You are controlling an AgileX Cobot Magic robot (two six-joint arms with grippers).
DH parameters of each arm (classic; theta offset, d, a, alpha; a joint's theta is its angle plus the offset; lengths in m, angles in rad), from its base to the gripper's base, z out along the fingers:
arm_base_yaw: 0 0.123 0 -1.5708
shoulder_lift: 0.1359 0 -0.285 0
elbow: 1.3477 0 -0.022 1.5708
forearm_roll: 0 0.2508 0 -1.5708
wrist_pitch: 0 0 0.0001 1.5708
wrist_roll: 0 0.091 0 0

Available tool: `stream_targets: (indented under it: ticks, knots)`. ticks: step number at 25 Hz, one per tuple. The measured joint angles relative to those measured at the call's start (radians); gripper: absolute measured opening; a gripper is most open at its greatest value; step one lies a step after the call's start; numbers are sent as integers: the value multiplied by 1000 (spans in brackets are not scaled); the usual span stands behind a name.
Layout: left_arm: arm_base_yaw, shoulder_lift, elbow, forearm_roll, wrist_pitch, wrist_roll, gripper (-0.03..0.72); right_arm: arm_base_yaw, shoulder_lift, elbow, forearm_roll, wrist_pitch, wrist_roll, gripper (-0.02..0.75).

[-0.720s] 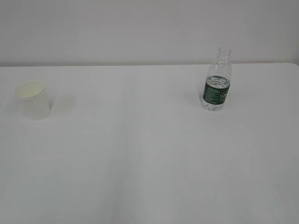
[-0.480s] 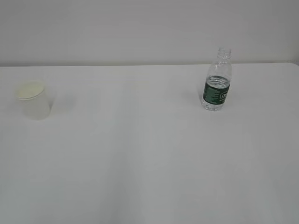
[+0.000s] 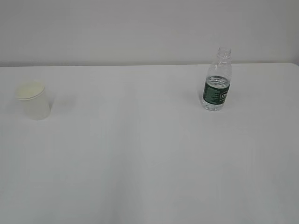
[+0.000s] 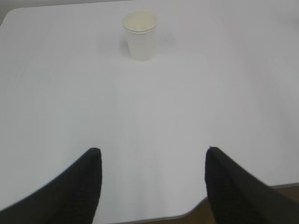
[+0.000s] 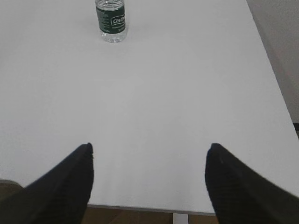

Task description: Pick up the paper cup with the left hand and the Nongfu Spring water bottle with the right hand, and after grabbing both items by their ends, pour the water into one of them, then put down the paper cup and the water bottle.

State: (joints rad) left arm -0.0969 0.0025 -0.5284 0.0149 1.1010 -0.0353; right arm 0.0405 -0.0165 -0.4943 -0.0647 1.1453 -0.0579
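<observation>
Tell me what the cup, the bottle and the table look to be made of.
Paper cup: matte white paper by the look of it, with a rolled rim and cream inside.
Water bottle: clear, glossy plastic; it is see-through and ribbed, and its dark green label band looks like printed film.
Table: smooth matte white top, probably laminate; the look leaves that open.

White paper cup (image 3: 33,101); green-labelled clear bottle (image 3: 217,80).

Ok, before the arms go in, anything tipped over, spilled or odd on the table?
Nothing stands out. The paper cup and the capless water bottle both stand upright, far apart on the white table, which looks dry. Both grippers are open, short of them.
</observation>
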Motion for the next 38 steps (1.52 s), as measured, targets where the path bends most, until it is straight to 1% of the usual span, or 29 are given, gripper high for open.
stream_targets:
  ticks: [6,15,19,29,33,38]
  knots:
    - [0,0,0,0,0,0,478,0,0,0,0,0,0,555]
    - [0,0,0,0,0,0,432,0,0,0,0,0,2,554]
    - [0,0,0,2,0,0,429,0,0,-4,0,-7,2,554]
    - [0,11,-4,43,-18,0,428,0,0,-20,-2,-70,2,554]
    - [0,62,-14,52,-44,0,428,0,2,-22,-3,-89,2,554]
    - [0,145,-36,72,-98,0,428,0,67,-22,-3,-176,2,554]
